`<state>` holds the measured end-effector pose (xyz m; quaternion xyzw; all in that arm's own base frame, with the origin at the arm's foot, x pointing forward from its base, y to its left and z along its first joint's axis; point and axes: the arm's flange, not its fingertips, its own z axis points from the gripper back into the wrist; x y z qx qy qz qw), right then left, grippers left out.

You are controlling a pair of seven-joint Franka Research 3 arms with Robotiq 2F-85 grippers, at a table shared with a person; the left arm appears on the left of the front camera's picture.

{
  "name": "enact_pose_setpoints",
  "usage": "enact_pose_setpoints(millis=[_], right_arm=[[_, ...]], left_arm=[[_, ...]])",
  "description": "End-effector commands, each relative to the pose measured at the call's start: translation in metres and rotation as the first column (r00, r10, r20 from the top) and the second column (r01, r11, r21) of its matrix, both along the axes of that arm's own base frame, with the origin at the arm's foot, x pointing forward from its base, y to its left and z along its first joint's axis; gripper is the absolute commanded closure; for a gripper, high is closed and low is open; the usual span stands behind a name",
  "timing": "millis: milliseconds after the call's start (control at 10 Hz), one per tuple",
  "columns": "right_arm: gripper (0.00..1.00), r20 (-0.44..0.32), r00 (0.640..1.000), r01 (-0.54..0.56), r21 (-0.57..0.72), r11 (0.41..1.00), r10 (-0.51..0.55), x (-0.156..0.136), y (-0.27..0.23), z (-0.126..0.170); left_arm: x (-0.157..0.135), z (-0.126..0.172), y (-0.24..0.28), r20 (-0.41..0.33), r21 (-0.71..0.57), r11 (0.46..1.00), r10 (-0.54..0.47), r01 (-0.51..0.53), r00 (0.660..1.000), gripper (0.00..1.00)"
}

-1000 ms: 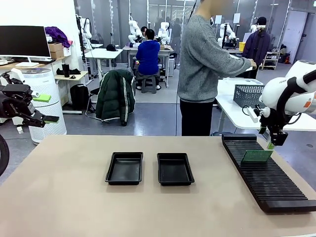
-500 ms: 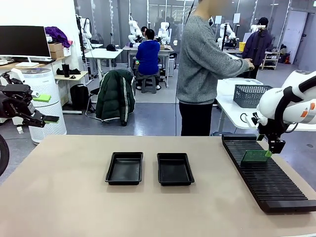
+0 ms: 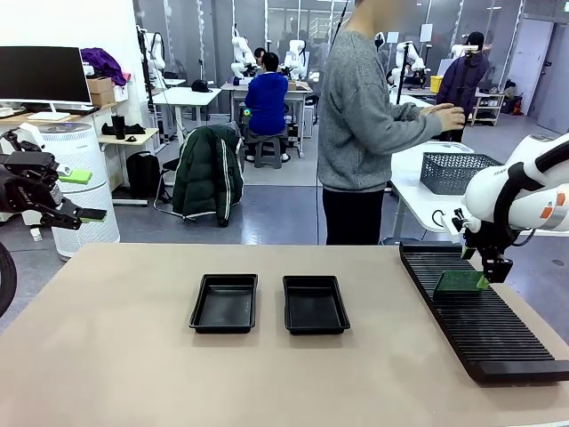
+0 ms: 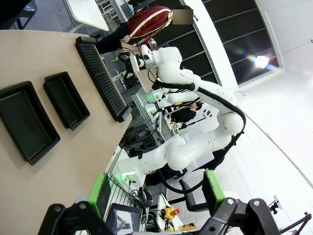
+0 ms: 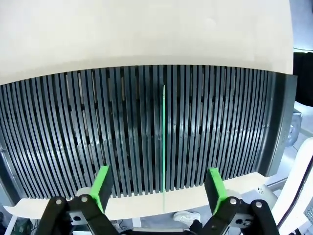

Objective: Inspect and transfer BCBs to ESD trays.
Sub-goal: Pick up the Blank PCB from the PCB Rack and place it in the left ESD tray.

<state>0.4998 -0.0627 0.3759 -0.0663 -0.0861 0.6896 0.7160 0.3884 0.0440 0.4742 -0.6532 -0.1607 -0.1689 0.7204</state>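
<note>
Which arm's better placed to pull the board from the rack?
Right. The right tool, open, hangs over the rack with the upright board lined up between its fingers. The left tool, also open, sits off the table's left edge, far from the rack.

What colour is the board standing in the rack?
Green. The board shows best in the front view.

Green BCB (image 3: 460, 283) upright in rack (image 3: 498, 342); two black ESD trays (image 3: 224, 277) (image 3: 313, 279) mid-table
</note>
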Motion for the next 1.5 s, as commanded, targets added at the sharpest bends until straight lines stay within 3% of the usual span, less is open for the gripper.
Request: enact_pose_setpoints(millis=[0, 1000, 1200, 1300, 1400], right_arm=[[0.04, 0.023, 1.0, 0.004, 0.019, 1.0, -0.004, -0.0001, 0.0016, -0.007], [0.44, 0.032, 0.999, 0.021, 0.059, 0.998, -0.023, 0.0025, -0.0035, -0.0129], [0.47, 0.024, 0.999, 0.026, 0.063, 0.998, -0.027, 0.0044, -0.0063, -0.0134], [0.56, 0.022, 0.999, 0.027, 0.064, 0.998, -0.028, 0.0054, -0.0067, -0.0135], [0.55, 0.02, 0.999, 0.028, 0.065, 0.998, -0.029, 0.0063, -0.0066, -0.0126]], left_arm=[[-0.0009, 0.001, 0.0015, 0.0, -0.001, 1.0, 0.001, -0.001, 1.0, 0.0], [-0.0009, 0.001, 0.0015, 0.0, -0.001, 1.0, 0.001, -0.001, 1.0, 0.0], [-0.0009, 0.001, 0.0015, 0.0, -0.001, 1.0, 0.001, -0.001, 1.0, 0.0], [-0.0009, 0.001, 0.0015, 0.0, -0.001, 1.0, 0.001, -0.001, 1.0, 0.0], [-0.0009, 0.001, 0.0015, 0.0, -0.001, 1.0, 0.001, -0.001, 1.0, 0.0]])
